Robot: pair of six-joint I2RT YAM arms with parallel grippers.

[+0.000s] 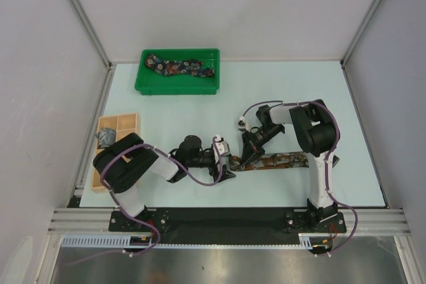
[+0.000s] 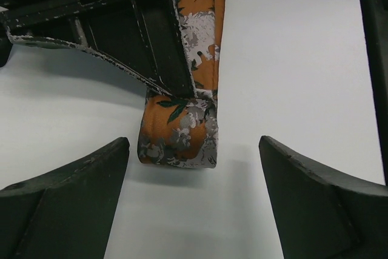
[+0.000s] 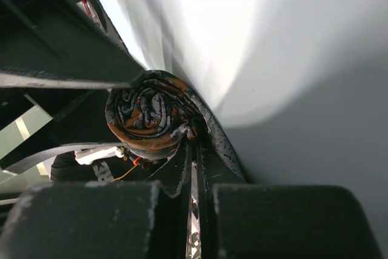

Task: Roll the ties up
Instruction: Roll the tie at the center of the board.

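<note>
Well, my left jaws stand spread either side of the rolled end of the rust-brown tie (image 2: 203,47), right jaws pressed together against it, near centre. Its remainder lies flat, but rolling looks well under way. A dark tie (image 1: 183,68) lies loose in the far green tray (image 1: 176,88) on the pale tabletop (image 1: 333,111), white walls (image 1: 219,4) around.

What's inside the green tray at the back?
One dark floral tie lies unrolled along the floor of the tray; the rest of the floor is bare green. Whether anything lies under the tie cannot be seen, because the fabric covers it.
</note>
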